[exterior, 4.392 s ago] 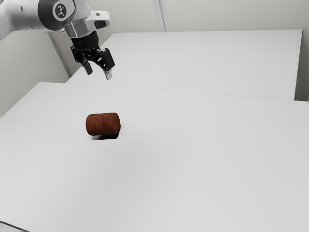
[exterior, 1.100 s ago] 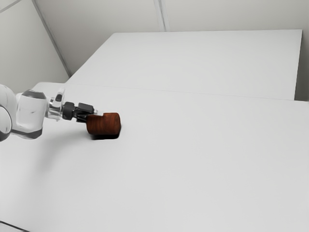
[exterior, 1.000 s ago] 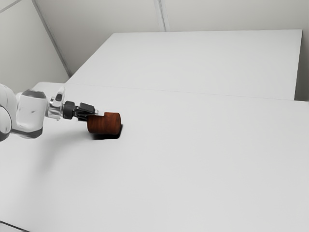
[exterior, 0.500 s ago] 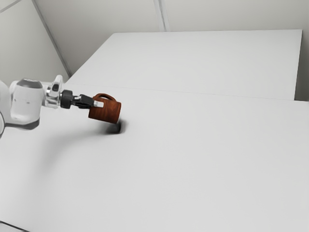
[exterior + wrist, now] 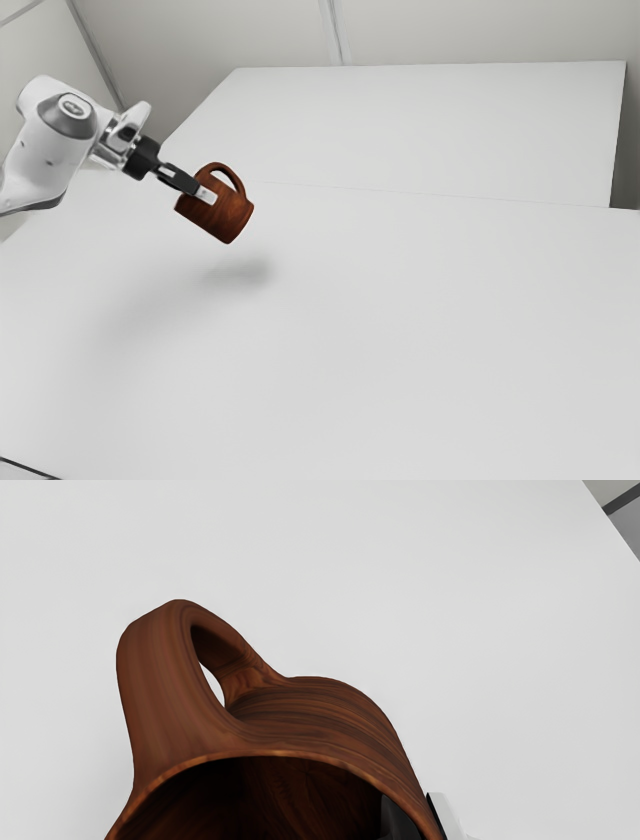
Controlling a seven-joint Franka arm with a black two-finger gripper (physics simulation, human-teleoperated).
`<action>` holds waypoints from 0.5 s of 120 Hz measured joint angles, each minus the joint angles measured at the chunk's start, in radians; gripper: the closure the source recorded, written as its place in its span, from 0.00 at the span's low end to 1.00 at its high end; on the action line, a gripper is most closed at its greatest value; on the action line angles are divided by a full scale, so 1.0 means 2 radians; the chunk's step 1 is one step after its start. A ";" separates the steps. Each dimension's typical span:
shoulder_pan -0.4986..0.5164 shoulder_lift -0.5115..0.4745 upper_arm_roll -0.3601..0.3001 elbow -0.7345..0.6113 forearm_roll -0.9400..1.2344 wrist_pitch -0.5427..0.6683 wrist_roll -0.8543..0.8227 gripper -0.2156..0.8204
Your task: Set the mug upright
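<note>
Above the table hangs the brown wooden mug (image 5: pixel 222 215), tilted, its handle on the upper side and its mouth toward the hand. My gripper (image 5: pixel 205 193) is shut on the mug's wall near the rim, coming from the exterior view's left. In the wrist view the mug (image 5: pixel 320 720) shows its looped handle and dark inside. There the gripper (image 5: pixel 424 812) has one fingertip inside the mouth and the other against the outside, with the wall pinched between them.
The white table (image 5: pixel 400 330) lies below, with a soft shadow under the mug. Behind it stands another white surface (image 5: pixel 420 130). A table edge crosses a corner of the wrist view.
The mug lay on its side on the table; my gripper came to its mouth end, took hold of the wall and lifted it. Its base has tipped downward and the handle now shows on top.
</note>
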 joint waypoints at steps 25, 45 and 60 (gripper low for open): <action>-0.048 -0.034 0.002 -0.027 0.095 0.020 -0.069 0.96; -0.078 -0.065 0.001 -0.076 0.122 0.057 -0.117 0.96; -0.101 -0.089 0.003 -0.098 0.152 0.078 -0.155 0.96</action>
